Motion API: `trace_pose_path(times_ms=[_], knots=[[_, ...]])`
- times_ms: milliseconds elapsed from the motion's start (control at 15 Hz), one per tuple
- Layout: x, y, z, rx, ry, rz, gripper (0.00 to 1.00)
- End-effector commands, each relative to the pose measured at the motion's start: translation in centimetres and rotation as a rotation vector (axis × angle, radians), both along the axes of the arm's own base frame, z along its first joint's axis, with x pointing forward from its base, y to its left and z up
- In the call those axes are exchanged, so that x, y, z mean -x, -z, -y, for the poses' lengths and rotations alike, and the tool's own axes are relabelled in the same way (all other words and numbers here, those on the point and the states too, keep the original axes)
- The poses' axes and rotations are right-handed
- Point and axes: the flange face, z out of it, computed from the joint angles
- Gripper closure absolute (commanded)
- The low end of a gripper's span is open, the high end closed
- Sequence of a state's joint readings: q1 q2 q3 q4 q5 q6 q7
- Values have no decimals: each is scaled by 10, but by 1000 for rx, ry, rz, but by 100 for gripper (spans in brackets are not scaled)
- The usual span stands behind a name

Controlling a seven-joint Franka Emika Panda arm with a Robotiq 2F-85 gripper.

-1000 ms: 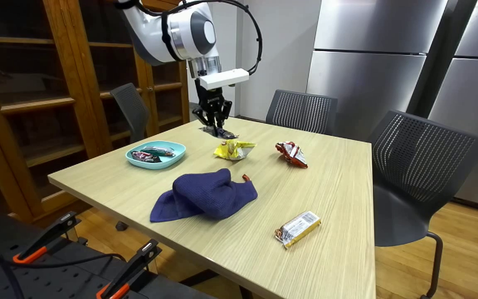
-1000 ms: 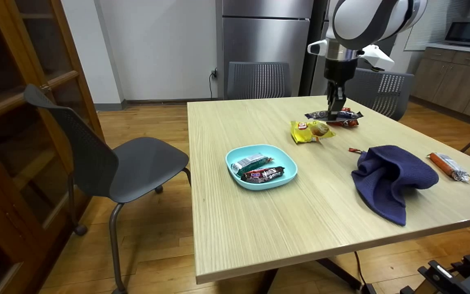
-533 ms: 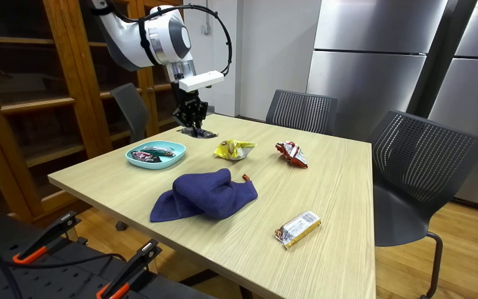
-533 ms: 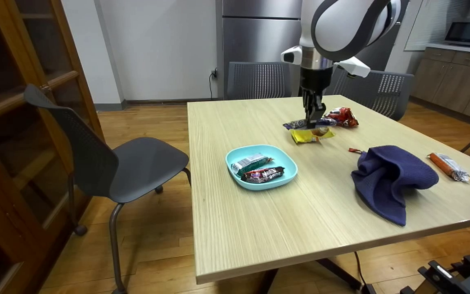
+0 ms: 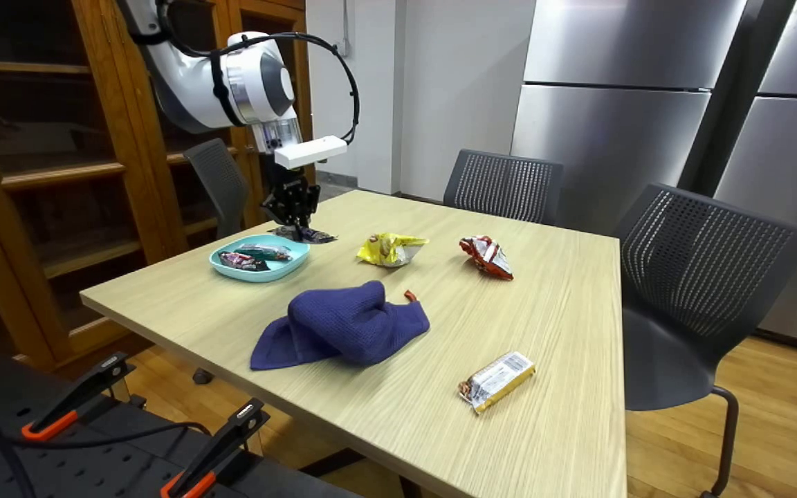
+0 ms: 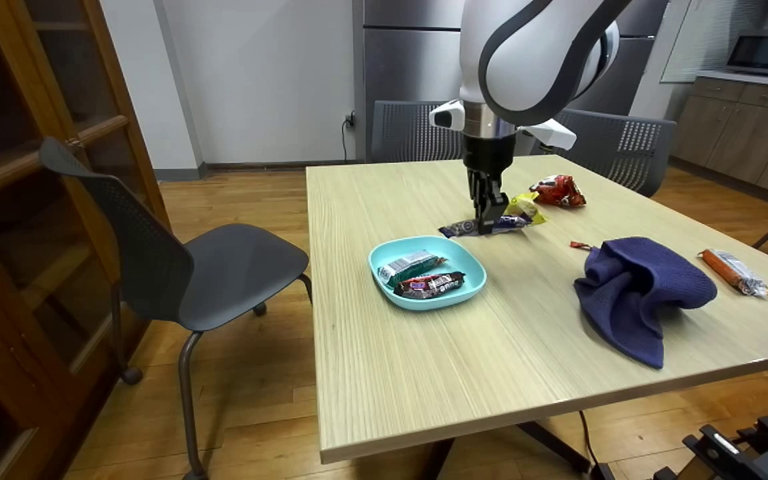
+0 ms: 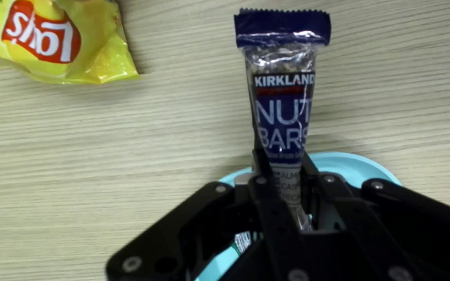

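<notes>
Claw (image 7: 283, 158) clamped on the Kirkland nut bar (image 7: 281, 113), one finger on each side near mid-length. Bar appears held above the tabletop (image 6: 384, 373), roughly level, just beside the back rim of the turquoise dish (image 6: 457, 259) in an exterior view; wrist view has its lower end overlapping the dish, exact height not readable. Step in hand, as judged: bar gripped and held up, not yet released. Next move would call for steady finger pressure and clearance from the rim, also from the green-wrapped bar (image 6: 409, 268) and dark-wrapped bar (image 6: 429, 285) lying in the dish. Appearance: slim glossy packet, navy crimped end with serrated edge, white lettering "KIRKLAND" and "NUT BARS", red strip between, clear film over speckled contents, pale panel of small print lower down; lower end partly hidden by the claw. Yellow Lay's bag (image 7: 96, 50) lies apart from the bar in wrist view.
</notes>
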State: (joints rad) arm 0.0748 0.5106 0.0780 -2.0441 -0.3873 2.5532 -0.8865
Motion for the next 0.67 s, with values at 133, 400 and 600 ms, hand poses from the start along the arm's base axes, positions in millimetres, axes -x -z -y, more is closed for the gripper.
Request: trace_pose_path(times_ms=[133, 400, 600], knots=[[-2, 6, -25, -13, -43, -12, 95], [-6, 9, -43, -31, -57, -12, 95], [-11, 15, -58, -41, -63, -15, 95]])
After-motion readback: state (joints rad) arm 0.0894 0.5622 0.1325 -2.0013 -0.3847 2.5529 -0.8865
